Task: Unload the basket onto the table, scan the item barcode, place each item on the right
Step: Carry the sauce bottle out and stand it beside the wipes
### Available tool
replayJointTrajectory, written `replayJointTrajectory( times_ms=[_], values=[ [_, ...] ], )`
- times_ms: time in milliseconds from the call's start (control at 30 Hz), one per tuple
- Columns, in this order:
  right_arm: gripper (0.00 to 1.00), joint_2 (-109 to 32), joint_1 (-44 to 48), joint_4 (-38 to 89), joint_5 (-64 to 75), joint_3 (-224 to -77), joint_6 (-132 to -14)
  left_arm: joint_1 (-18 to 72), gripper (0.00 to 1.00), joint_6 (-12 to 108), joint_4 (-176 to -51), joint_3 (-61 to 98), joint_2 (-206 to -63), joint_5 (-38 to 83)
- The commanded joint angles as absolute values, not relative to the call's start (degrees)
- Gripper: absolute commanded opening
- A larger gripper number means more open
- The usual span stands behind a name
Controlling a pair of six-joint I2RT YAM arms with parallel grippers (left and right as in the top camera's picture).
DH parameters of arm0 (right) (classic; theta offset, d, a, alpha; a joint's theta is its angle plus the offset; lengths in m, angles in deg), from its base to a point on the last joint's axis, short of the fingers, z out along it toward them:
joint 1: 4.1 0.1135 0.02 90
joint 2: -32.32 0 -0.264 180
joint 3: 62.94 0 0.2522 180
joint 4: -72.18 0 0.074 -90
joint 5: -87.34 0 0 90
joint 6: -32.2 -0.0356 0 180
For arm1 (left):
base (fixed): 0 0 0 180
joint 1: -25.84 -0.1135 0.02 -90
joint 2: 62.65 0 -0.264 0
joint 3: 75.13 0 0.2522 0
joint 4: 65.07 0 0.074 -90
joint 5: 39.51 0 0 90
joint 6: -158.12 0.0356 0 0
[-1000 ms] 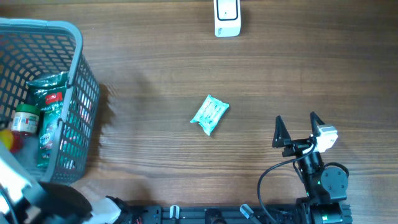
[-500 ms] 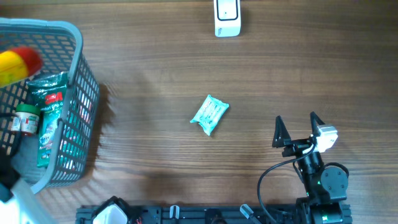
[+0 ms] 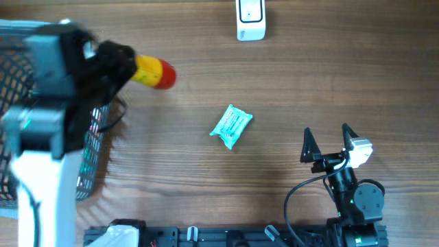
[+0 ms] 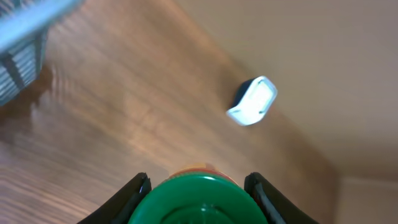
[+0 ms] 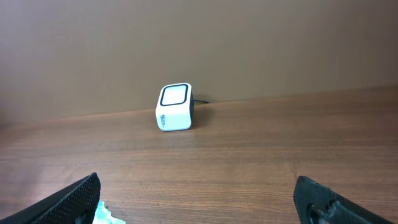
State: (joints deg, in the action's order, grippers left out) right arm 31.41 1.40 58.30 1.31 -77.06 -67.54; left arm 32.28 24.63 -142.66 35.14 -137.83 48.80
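Left gripper [image 3: 129, 63] clamps the yellow-and-red bottle [image 3: 156, 72] (its green cap [image 4: 196, 200] sits between the fingers). From the bottle, the teal packet [image 3: 231, 127] lies at four o'clock, the scanner [image 3: 250, 19] farther off at two. Right gripper [image 3: 328, 135] gapes wide, empty.

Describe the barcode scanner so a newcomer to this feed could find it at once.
Start from the wooden table and look to its far edge, at the top of the overhead view. The scanner stands there alone, straight beyond the packet at mid-table. It is a small white box with a dark-rimmed window, where the packet is teal and crinkled.
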Motion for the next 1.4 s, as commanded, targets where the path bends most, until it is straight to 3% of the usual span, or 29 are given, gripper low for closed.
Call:
replayJointTrajectory(
  times_ms=[0, 400, 700, 967, 1200, 1367],
  values=[
    [1.0, 31.5, 2.0, 58.5, 0.3, -77.0, -66.8, 38.4, 0.45, 25.7, -142.2, 36.2, -144.5, 58.4],
    [1.0, 31.5, 2.5, 58.5, 0.3, -77.0, -66.9, 49.9, 0.41, 25.2, -141.2, 36.1, -164.2, 71.2],
    [1.0, 31.5, 2.5, 58.5, 0.3, -77.0, -66.8, 56.1, 0.41, 9.3, -139.3, 36.0, -172.2, 77.6],
    [1.0, 31.5, 2.5, 58.5, 0.3, -77.0, -66.8, 64.5, 0.42, -1.6, -137.3, 32.2, -175.7, 92.9],
    [1.0, 31.5, 2.5, 58.5, 0.3, -77.0, -66.8, 65.1, 0.43, -6.5, -133.6, 25.2, -175.8, 91.0],
    [1.0, 31.5, 2.5, 58.5, 0.3, -77.0, -66.8, 65.4, 0.56, -7.4, -132.3, 24.7, -175.8, 89.3]
  ],
)
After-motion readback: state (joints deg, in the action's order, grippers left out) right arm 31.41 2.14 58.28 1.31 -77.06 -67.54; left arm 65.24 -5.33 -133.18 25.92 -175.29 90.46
